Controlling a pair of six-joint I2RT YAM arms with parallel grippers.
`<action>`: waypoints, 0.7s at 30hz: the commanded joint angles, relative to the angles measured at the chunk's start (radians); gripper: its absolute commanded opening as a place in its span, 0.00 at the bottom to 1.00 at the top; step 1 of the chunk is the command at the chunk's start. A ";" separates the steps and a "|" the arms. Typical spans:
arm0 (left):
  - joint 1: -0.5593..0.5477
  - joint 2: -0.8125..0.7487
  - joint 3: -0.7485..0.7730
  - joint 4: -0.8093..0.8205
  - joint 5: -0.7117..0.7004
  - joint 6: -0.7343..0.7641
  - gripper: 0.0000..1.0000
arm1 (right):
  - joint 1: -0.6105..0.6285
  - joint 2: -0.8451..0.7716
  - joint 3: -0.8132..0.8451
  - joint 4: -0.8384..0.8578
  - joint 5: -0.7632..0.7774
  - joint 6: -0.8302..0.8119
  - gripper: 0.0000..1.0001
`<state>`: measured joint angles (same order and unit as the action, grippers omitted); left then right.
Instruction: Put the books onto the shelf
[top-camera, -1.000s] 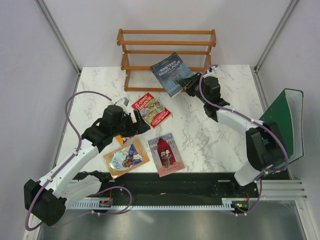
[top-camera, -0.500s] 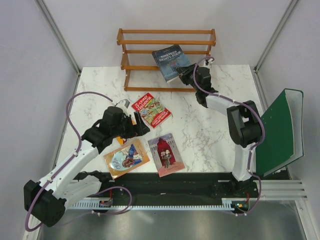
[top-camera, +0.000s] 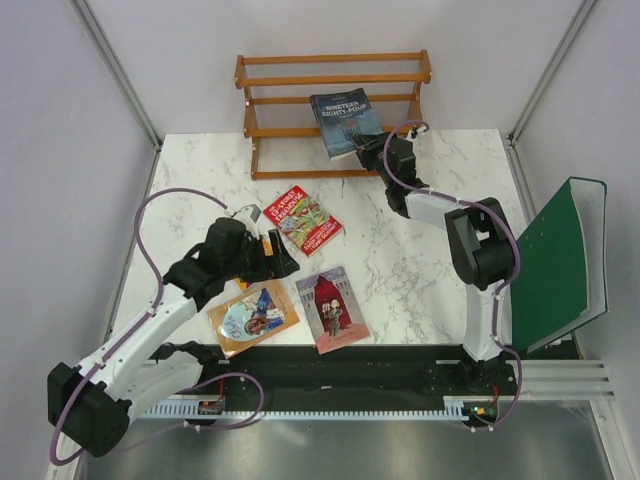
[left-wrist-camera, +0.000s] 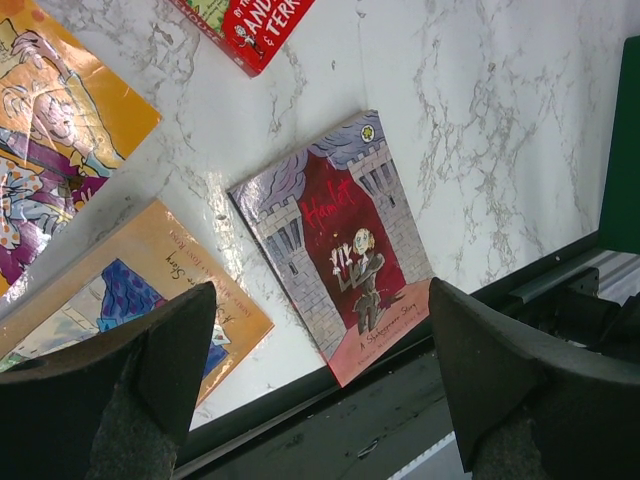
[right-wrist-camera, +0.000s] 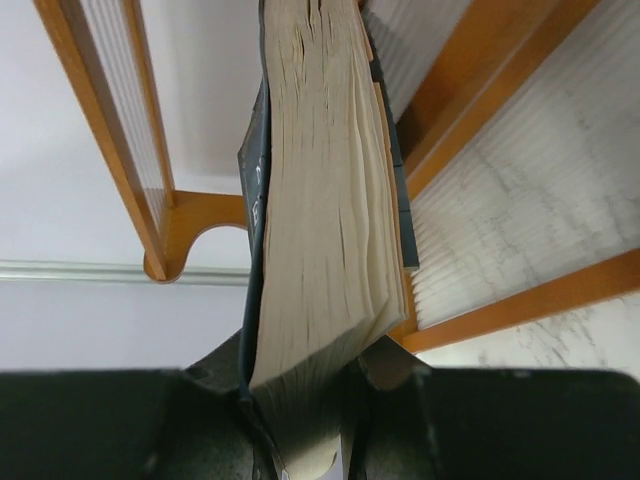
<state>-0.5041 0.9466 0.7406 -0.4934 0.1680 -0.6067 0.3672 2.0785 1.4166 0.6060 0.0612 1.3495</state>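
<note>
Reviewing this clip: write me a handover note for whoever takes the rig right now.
Right end effector: shut on Nineteen Eighty-Four, held at the shelf, not released.
Left end effector: open, empty, above the table.
Flat on the table: red book, Hamlet book, orange book, Roald Dahl book.
Done: nothing shelved yet.
Left: seat this one, then four more.

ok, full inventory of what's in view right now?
shelf: 1, brown wood, far edge of table
dark blue book: 1, against the shelf rails, held
red book: 1, flat, centre-left
pink book: 1, flat, near edge
orange book: 1, blue oval picture, left of pink book
purple/orange book: 1, mostly under left arm
green binder: 1, tilted, right of table
table: 1, white marble
left end effector: open, above the near books
right end effector: shut on dark blue book
</note>
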 joint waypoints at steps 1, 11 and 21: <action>0.003 -0.022 -0.017 0.010 0.024 0.039 0.92 | -0.014 -0.141 -0.091 0.158 0.164 0.010 0.00; 0.003 -0.025 -0.044 0.029 0.059 0.035 0.91 | -0.014 -0.144 -0.016 0.049 0.203 -0.022 0.03; 0.002 -0.040 -0.067 0.030 0.079 0.035 0.91 | -0.014 -0.109 0.079 -0.095 0.120 -0.072 0.65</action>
<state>-0.5041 0.9295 0.6846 -0.4911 0.2203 -0.6044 0.3538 1.9968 1.4570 0.4854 0.2111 1.3022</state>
